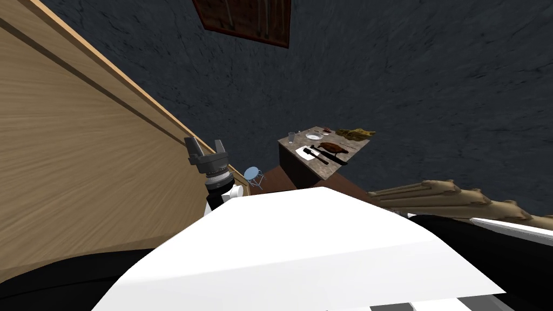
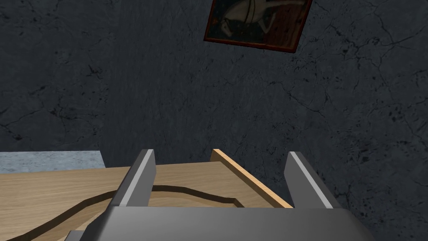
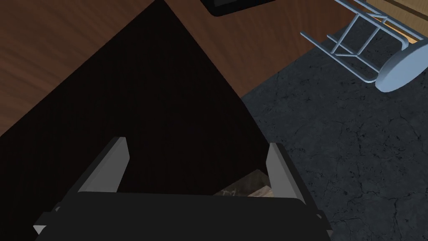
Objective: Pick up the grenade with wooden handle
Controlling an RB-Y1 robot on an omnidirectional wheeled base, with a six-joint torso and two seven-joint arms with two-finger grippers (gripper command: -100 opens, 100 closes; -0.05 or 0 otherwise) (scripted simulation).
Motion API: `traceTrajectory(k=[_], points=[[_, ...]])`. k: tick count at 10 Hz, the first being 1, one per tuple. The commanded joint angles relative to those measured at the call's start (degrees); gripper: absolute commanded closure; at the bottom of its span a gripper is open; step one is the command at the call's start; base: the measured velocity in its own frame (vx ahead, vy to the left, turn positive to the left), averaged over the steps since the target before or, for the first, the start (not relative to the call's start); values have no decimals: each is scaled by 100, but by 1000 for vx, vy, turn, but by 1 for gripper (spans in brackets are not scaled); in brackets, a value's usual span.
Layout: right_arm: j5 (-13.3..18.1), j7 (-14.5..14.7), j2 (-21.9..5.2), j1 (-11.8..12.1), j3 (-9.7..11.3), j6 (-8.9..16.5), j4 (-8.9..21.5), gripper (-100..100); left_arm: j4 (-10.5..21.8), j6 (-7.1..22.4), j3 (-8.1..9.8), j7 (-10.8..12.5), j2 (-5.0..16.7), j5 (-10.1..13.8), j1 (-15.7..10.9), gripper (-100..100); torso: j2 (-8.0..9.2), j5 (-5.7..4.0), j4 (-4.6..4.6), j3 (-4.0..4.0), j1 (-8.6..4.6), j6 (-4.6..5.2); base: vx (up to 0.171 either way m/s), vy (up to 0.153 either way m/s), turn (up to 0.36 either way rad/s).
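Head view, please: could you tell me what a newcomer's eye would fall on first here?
Probably the small cluttered table ahead, where the dark, stick-shaped grenade lies across a white sheet. Next comes the left gripper, raised with its fingers open beside the tall wooden panel on the left. A pale blue stool stands between it and the table.

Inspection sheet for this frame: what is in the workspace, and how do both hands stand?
Surface: grey-topped table, far ahead of both hands.
Job's things: dark stick-like item on a white sheet, possibly the grenade; too small to confirm.
Clutter: glass, plate, brown item, olive cloth.
Hands: left hand open, beside a wooden panel; right hand open, empty.
Cables: nothing seen.
Surroundings: blue stool, framed picture.
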Motion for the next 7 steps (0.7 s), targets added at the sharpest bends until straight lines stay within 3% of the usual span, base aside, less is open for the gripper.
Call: traceTrajectory(k=[1,2,3,4,7], points=[[39,-19,-286,-70,130,40,139,-100,0,0,0,0,0,0,0,0,0,0,0,0,0,0,91,18,51],[39,-19,-387,-70,130,40,139,-100,0,0,0,0,0,0,0,0,0,-2,0,0,0,1,40,20,-11],[48,0,-597,126,119,80,318,-100,0,0,0,0,0,0,0,0,14,-1,3,8,2,3,71,35,118],[48,0,-779,126,119,80,318,-100,0,0,0,0,0,0,0,0,8,0,2,5,5,-1,81,29,66],[50,30,-1309,487,83,161,655,-100,0,0,0,0,0,0,0,0,-5,2,-1,-3,11,2,119,44,99]])
